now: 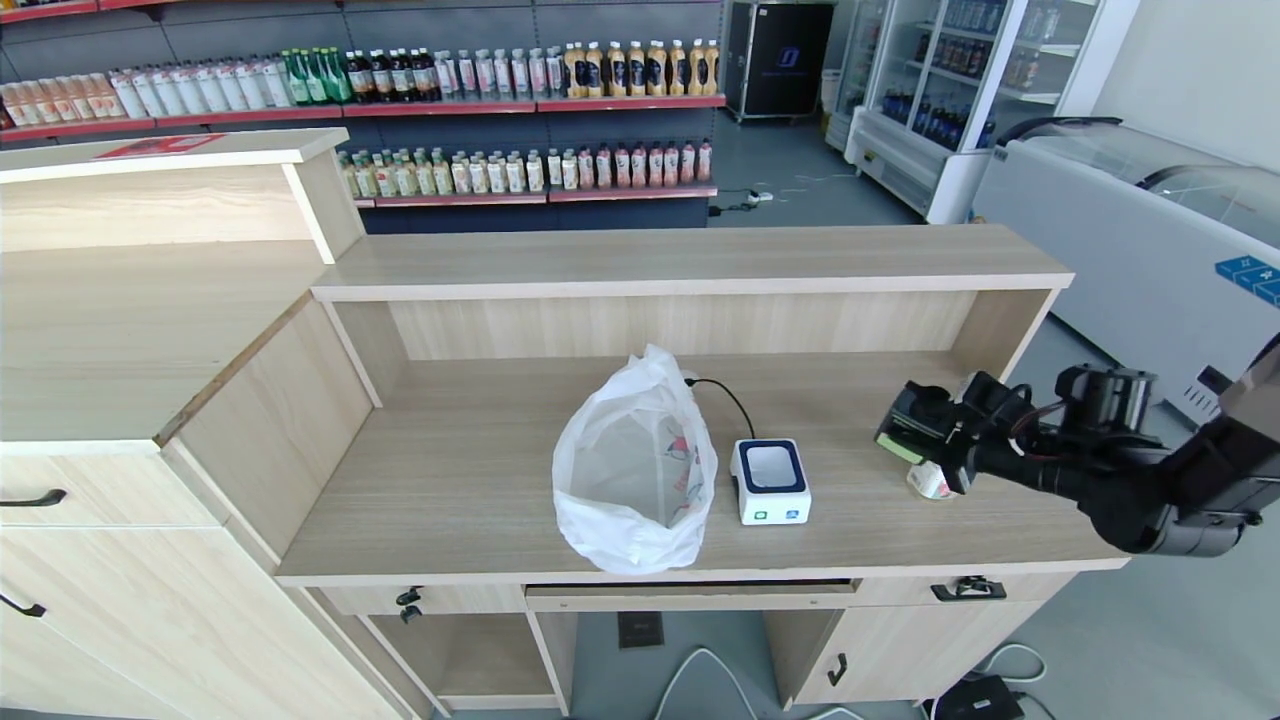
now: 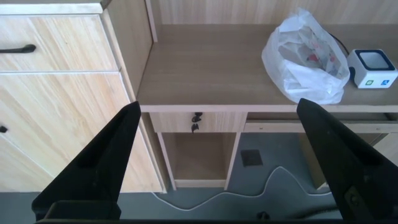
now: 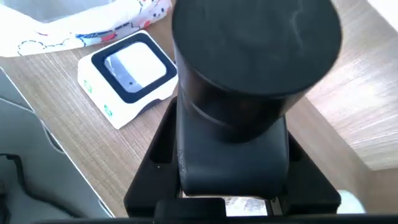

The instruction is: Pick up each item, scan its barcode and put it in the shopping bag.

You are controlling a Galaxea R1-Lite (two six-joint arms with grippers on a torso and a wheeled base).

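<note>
The scanner (image 1: 770, 480) sits near the front middle of the counter (image 1: 450, 480). It is a white box with a dark-rimmed window facing up, and a black cable (image 1: 725, 395) runs from behind it toward the back wall. The shopping bag (image 1: 635, 470) stands just beside the scanner on its left. It is white thin plastic with its mouth open upward and some red print on one side.

Well to the right of the scanner, the right gripper (image 1: 912, 432) hangs low over the counter's right end, its arm coming in from beyond that end. A black-and-green item (image 1: 897, 446) is right at the gripper's tip. The claw is clamped on it. A small white item (image 1: 930, 483) lies on the counter just beside the held one, under the arm and on the side away from the scanner.

From the right wrist, the scanner (image 3: 127, 71) shows near, with the edge of the bag (image 3: 93, 18) beyond it.

The left gripper (image 2: 219, 102) is well apart from the scanner, out in front of the counter and to the scanner's left. Its black fingers (image 2: 106, 168) are spread wide with nothing between them. Past them show the bag (image 2: 305, 56), the scanner (image 2: 373, 67) and a drawer with keys (image 2: 196, 121) hanging from its lock.

Behind the counter, far beyond the scanner, stand shelves of bottles (image 1: 500, 75).
</note>
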